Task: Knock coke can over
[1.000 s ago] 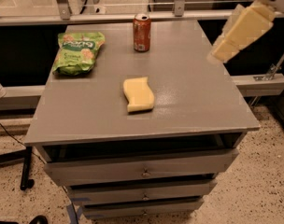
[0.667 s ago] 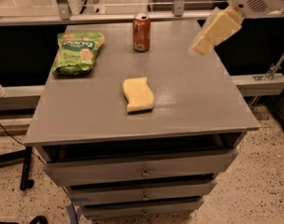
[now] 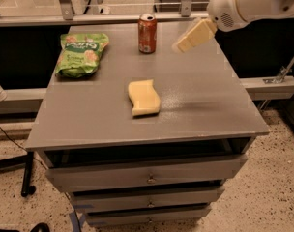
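The coke can (image 3: 147, 33) stands upright near the far edge of the grey cabinet top (image 3: 195, 105), a reddish-orange can with a silver top. My gripper (image 3: 182, 45) comes in from the upper right on a white arm (image 3: 248, 4). Its pale yellow fingers (image 3: 195, 35) point down and left. The tip hangs above the top, a short way to the right of the can and apart from it.
A green snack bag (image 3: 82, 52) lies at the far left of the top. A yellow sponge (image 3: 143, 97) lies near the middle. Drawers (image 3: 147, 178) are below the front edge. A metal rail (image 3: 89, 18) runs behind the cabinet.
My gripper has moved left and slightly farther in, from beyond the right edge of the top to a spot close beside the can. The can, bag and sponge have not moved.
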`<state>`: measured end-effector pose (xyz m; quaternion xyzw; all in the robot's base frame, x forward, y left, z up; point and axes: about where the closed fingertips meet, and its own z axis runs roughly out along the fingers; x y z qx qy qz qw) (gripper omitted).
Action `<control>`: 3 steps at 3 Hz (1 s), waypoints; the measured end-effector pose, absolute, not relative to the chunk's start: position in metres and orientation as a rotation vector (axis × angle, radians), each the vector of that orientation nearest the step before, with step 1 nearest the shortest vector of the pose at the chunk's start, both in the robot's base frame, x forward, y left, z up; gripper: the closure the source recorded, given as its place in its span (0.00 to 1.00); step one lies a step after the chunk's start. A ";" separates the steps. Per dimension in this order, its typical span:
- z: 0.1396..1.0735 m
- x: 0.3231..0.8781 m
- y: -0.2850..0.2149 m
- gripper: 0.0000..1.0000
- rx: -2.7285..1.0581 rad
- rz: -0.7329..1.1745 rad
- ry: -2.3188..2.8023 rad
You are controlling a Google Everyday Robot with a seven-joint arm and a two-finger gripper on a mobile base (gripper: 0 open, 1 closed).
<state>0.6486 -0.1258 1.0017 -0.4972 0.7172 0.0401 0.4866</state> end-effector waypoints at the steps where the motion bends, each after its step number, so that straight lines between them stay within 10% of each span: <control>1: 0.964 0.688 -0.110 0.00 -1.128 0.236 1.763; 3: 0.959 0.707 -0.104 0.00 -1.053 0.296 1.717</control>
